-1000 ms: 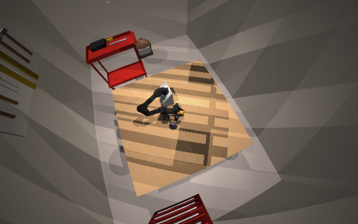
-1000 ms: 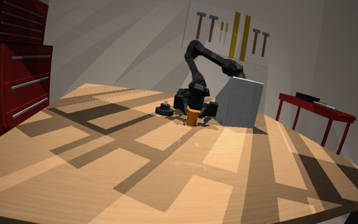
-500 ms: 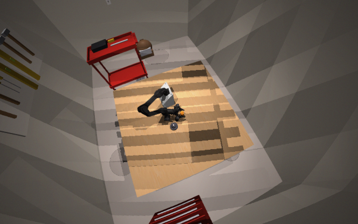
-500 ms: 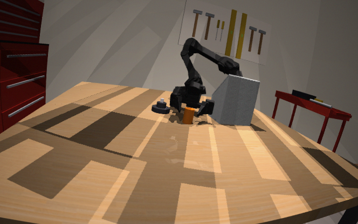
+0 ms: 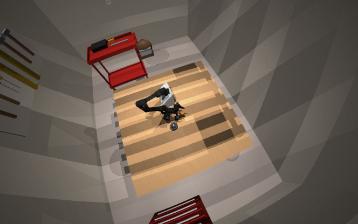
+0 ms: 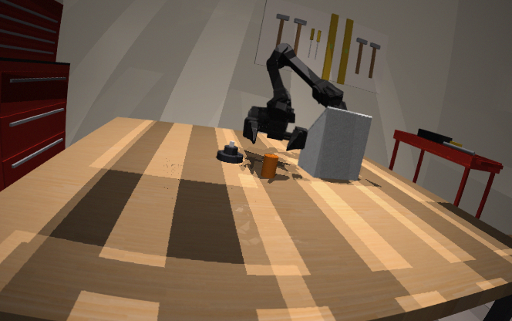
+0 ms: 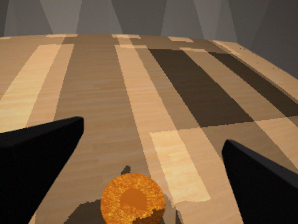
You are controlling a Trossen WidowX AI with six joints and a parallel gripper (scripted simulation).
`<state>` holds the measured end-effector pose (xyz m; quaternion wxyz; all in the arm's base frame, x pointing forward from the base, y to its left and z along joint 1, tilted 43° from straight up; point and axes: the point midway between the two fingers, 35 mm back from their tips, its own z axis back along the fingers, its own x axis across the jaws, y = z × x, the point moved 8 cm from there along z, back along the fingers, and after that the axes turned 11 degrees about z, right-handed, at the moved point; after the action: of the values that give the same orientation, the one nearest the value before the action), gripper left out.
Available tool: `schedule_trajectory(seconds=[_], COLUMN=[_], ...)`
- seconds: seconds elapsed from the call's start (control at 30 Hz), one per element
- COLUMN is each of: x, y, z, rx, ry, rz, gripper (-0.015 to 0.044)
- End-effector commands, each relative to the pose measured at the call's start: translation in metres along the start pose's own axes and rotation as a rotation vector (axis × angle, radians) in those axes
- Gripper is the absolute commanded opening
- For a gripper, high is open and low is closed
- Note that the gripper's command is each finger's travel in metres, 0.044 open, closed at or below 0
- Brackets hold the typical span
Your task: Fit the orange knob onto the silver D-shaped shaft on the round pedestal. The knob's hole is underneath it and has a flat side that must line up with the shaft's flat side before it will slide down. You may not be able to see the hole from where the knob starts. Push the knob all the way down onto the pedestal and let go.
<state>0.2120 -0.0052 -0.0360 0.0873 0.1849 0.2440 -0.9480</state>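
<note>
The orange knob (image 5: 182, 113) (image 6: 269, 167) (image 7: 132, 201) stands upright on the table, clear of the pedestal. The wrist view shows its round end face, with a plain darker round centre; no flat side can be made out. My gripper (image 6: 272, 145) (image 7: 154, 135) is wide open and empty, its fingertips above the knob and spread to either side. The dark round pedestal (image 5: 174, 128) (image 6: 230, 157) stands near the knob, to its left in the exterior view. Its silver shaft (image 6: 231, 143) sticks up bare; its flat side is too small to tell.
The arm's grey-white wedge-shaped base block (image 5: 167, 100) (image 6: 339, 146) stands on the wooden table (image 5: 167, 172) (image 6: 331, 285), to the right of the knob in the exterior view. A red cart (image 5: 128, 74) (image 6: 478, 158) and a red drawer cabinet (image 5: 186, 212) (image 6: 35, 108) stand off the table.
</note>
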Motion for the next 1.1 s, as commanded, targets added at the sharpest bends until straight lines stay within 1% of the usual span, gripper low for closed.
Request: schedule_trajectory(seconds=[0.0,0.13,0.23,0.37,0.47,0.57,0.7,0.77,1.07], x=[-0.001,-0.001,-0.003,-0.007,-0.010,-0.014,-0.021,-0.023,-0.023], y=[-0.027,-0.033,-0.039,-0.054,-0.071,-0.091,-0.126,-0.132,-0.132], z=[0.009,0.010,-0.004,-0.023,-0.032,-0.037,-0.041,-0.041,-0.041], rx=[-0.001,0.005,0.124,0.399,0.641,0.889,1.171,1.212,1.214], ry=[-0.001,-0.011,-0.157,-0.345,-0.411,-0.400,-0.268,-0.233,-0.224], rz=[-0.006,-0.013,-0.102,-0.193,-0.202,-0.160,-0.037,-0.009,-0.022], gripper=[0.0440,0.0440,0.0440,0.0440,0.0440,0.0440,0.0440,0.0440,0.0440])
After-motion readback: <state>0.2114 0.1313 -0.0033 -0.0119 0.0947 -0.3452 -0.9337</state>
